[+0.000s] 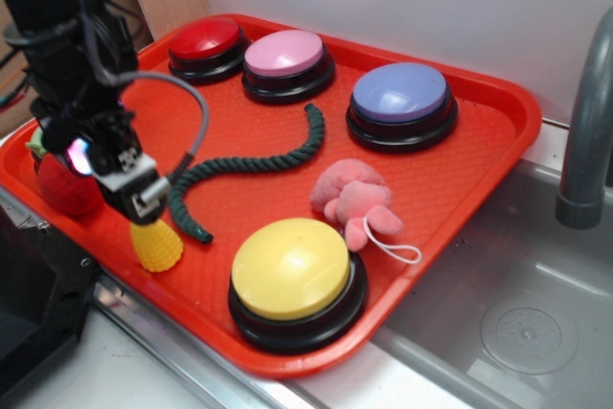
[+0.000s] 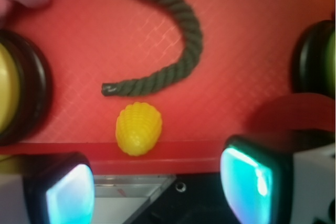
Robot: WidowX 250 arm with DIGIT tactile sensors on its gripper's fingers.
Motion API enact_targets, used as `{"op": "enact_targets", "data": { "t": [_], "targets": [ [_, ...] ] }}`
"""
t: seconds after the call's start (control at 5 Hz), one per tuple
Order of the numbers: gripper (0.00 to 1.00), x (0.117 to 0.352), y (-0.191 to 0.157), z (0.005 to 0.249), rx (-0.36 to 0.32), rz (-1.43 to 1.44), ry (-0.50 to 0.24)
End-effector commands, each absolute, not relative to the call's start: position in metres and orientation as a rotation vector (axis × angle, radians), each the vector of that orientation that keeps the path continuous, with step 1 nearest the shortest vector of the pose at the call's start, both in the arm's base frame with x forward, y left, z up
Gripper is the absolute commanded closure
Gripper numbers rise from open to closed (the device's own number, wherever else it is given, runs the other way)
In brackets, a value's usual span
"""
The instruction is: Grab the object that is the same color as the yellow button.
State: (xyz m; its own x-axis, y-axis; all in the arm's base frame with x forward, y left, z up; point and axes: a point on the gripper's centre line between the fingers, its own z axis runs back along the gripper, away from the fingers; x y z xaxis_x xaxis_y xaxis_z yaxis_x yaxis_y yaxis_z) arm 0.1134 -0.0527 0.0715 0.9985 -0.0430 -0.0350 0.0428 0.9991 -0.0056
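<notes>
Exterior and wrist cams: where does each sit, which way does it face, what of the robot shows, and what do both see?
Exterior: off the tray's front corner, above, looking down across it; arm and tool show at left.
Wrist: on the arm, looking down past the open tool; two finger pads show at the bottom.
Shared: toy corn, green rope, yellow button.

From the wrist, the small yellow bumpy plastic corn cob (image 2: 138, 128) lies against the red tray's near rim (image 2: 157, 153), just below the dark green twisted rope's end (image 2: 173, 51), between the claw's (image 2: 155, 192) two spread, glowing fingertips (image 2: 68, 195).
</notes>
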Motion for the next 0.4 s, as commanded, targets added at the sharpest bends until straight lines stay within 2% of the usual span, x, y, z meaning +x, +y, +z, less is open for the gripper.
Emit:
{"op": "enact_targets", "data": {
  "t": [0.0,0.2],
  "targets": [
    [0.00,0.1130,-0.0612,0.0450,0.036,-0.073,0.054],
    [0.00,0.1120,-0.0601,0.0409,0.019,-0.068,0.056]
  ]
}}
